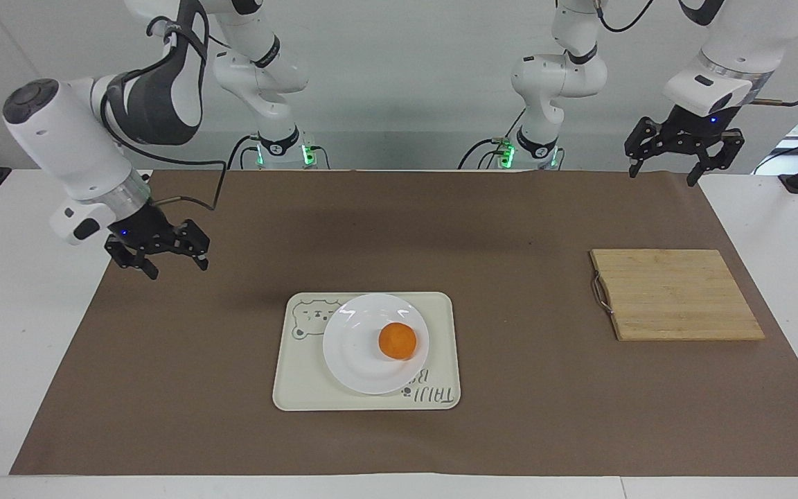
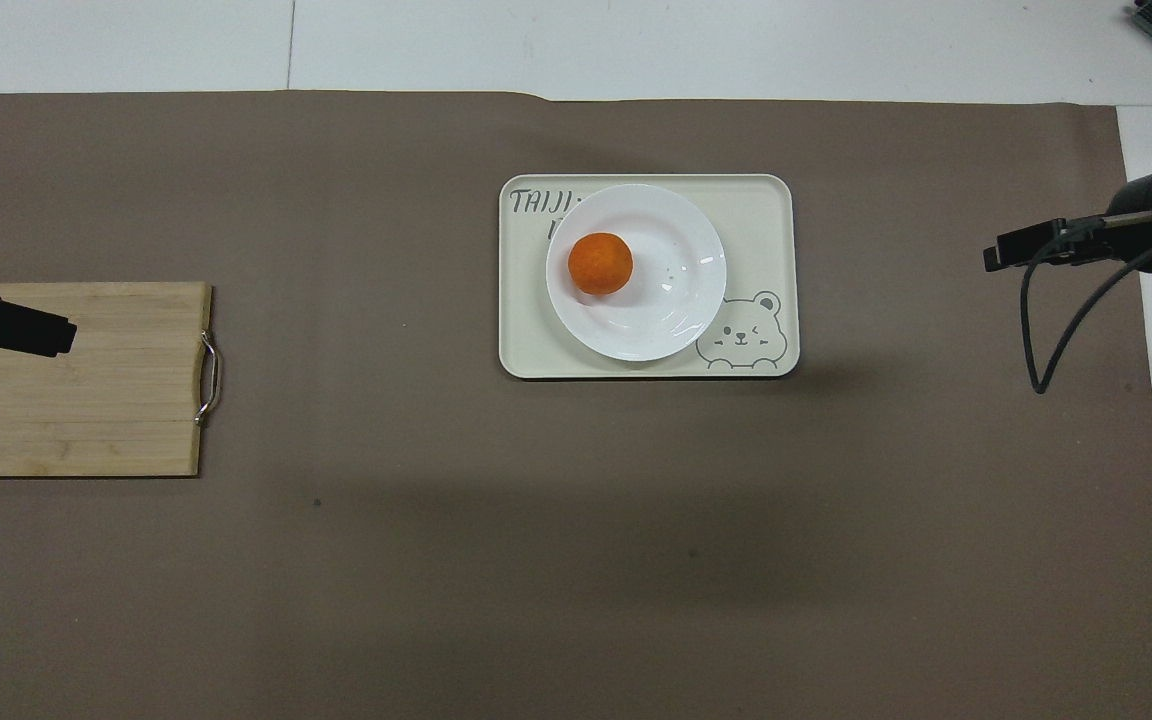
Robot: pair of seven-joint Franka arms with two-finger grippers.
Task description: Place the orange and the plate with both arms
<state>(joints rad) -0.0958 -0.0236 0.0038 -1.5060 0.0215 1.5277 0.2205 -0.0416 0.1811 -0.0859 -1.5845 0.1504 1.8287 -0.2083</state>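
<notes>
The orange [image 1: 398,340] [image 2: 600,263] rests on the white plate [image 1: 357,353] [image 2: 671,290], which sits on a cream tray with a bear drawing [image 1: 302,378] [image 2: 746,210] in the middle of the table. My right gripper [image 1: 158,253] [image 2: 1011,252] hangs open and empty in the air over the brown mat toward the right arm's end of the table, well clear of the tray. My left gripper [image 1: 683,152] [image 2: 31,332] waits open and empty, raised at the left arm's end above the mat's edge.
A wooden cutting board [image 1: 676,294] [image 2: 71,380] with a metal handle lies toward the left arm's end of the table. A brown mat [image 1: 510,229] covers most of the white table.
</notes>
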